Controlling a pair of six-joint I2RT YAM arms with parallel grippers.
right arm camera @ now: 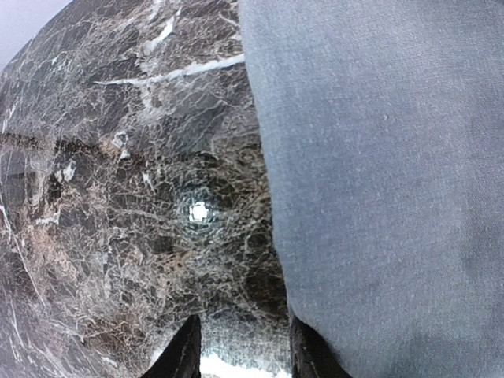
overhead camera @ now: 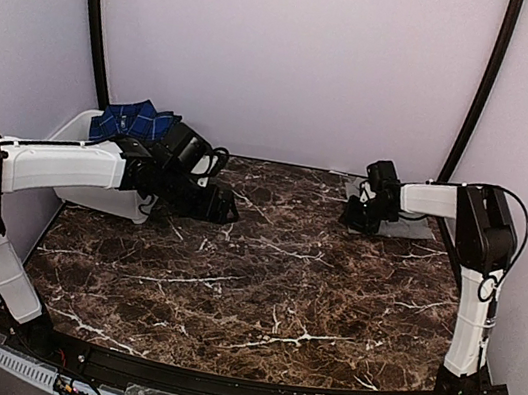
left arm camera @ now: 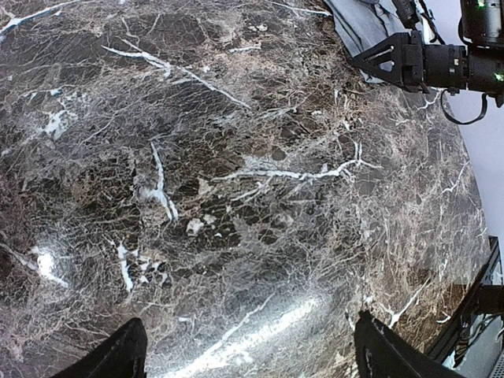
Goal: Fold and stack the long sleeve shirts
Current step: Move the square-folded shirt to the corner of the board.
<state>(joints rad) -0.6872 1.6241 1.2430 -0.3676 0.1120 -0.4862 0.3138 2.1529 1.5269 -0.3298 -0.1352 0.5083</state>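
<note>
Nearest, the dark marble table [overhead camera: 269,290]; at its far left a white tub [overhead camera: 75,128] holds the bunched plaid shirt [overhead camera: 135,120]; just beside it the left gripper [overhead camera: 224,211] hangs over the marble, fingers spread wide, gripping nothing; far right, the right gripper [overhead camera: 352,217] stands narrowly parted and empty at the edge of the grey shirt [right arm camera: 378,197], which lies flat in the far right corner.

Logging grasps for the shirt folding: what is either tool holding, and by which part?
Nothing. The left tool is open over the table; the right tool is open too, the grey shirt beside it, not between its jaws.
</note>
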